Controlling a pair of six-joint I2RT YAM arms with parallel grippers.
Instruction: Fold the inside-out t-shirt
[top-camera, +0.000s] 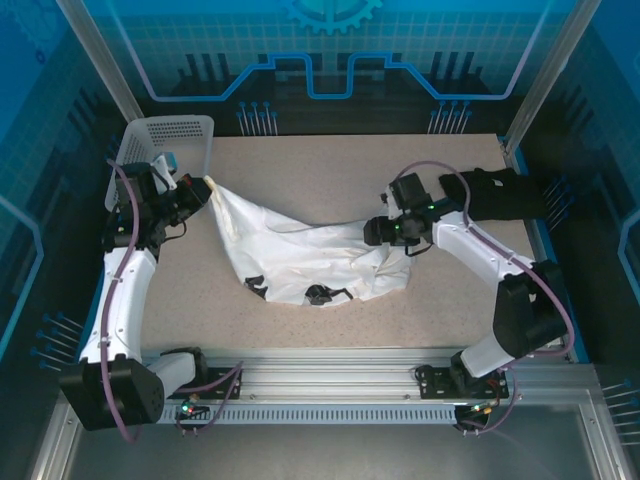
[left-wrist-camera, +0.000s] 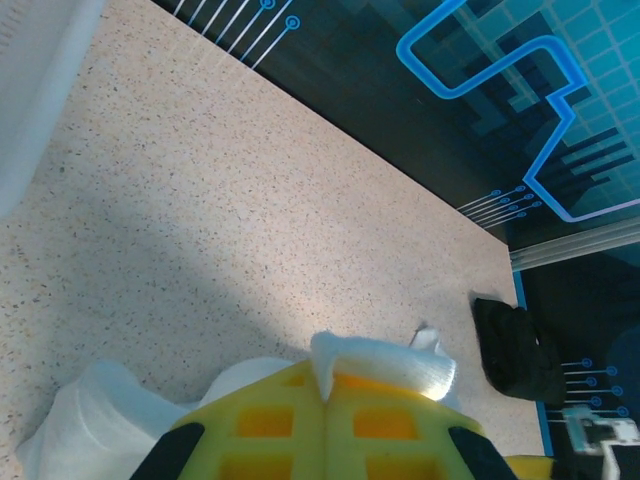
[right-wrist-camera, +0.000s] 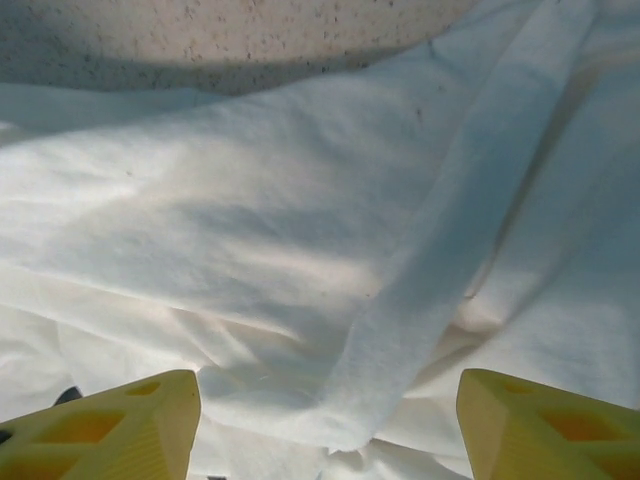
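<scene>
Two sets of jaws are mine, and they stand differently. My left jaws, at the upper left of the top view, are pressed together on one end of the white, wrinkled, short-sleeved cotton t-shirt (top-camera: 310, 255). That end is drawn out to a narrow point just beside the white perforated plastic basket (top-camera: 175, 140). In the left wrist view my yellow fingers (left-wrist-camera: 260, 425) meet with a fold of the white cloth pinched between them, and the speckled beige counter (top-camera: 330, 165) lies beyond.

My right jaws are spread wide at the shirt's other end, right of centre in the top view. In the right wrist view my two yellow fingertips (right-wrist-camera: 120, 430) sit at the bottom corners. Creased white cloth fills the gap between them, and I cannot tell whether they touch it.

From one set of jaws to the other, the shirt sags in a curved band across the middle of the counter, with small dark marks along its lower edge. At the upper right of the counter lies a black folded garment (top-camera: 505, 195), apart from the shirt.
</scene>
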